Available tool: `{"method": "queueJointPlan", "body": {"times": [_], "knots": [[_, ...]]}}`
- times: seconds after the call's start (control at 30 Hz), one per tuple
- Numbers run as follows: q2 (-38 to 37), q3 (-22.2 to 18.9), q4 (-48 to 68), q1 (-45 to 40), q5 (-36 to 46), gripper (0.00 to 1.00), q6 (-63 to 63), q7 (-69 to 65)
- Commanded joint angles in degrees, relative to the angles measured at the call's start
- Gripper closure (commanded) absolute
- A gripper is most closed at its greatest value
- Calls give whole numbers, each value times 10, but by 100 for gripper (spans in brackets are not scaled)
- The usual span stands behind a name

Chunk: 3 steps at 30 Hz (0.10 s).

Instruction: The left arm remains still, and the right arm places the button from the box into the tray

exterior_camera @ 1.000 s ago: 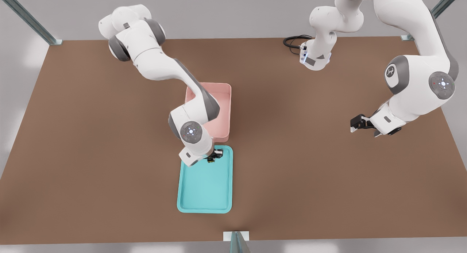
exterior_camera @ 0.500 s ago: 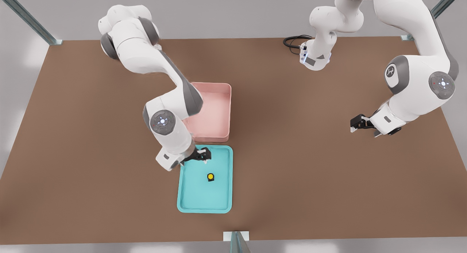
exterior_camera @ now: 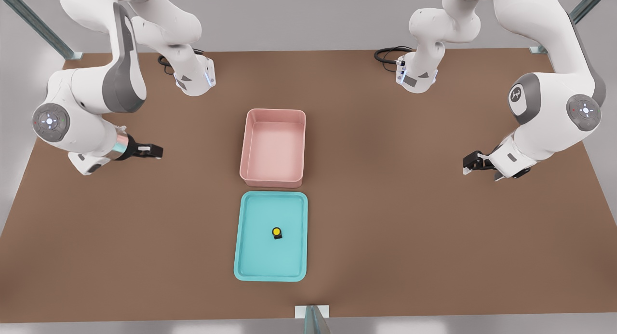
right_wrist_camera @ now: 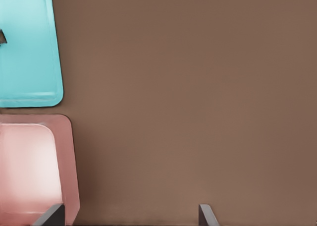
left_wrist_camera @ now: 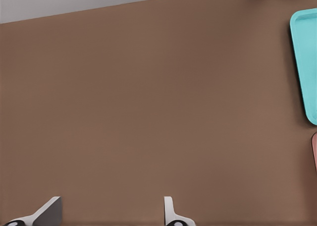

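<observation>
The button (exterior_camera: 276,233), a yellow cap on a black body, lies by itself near the middle of the turquoise tray (exterior_camera: 250,261). Just behind the tray stands the pink box (exterior_camera: 272,182), with nothing in it. My gripper (exterior_camera: 155,152) hangs over bare table far toward the front view's left, level with the box and well away from both containers. The right wrist view shows its fingers spread wide, gripper (right_wrist_camera: 129,217) open and holding nothing, with a corner of the tray (right_wrist_camera: 29,62) and the box (right_wrist_camera: 64,166) off to one side.
The parked arm's gripper (exterior_camera: 475,161) hovers over the table at the front view's right. Both arm bases and a black cable (exterior_camera: 385,54) sit along the far edge. A metal post (exterior_camera: 312,319) stands at the near edge.
My gripper let go of the button over the tray, and it now lies there. The arm then swung away from the tray to the front view's left.
</observation>
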Motion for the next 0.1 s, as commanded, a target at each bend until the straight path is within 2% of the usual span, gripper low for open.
{"method": "queueJointPlan", "body": {"times": [0.0, 0.07], "knots": [[4, 1, 0, -11, 1, 0, -13, -126], [4, 1, 0, -14, 2, 0, -18, -127]]}}
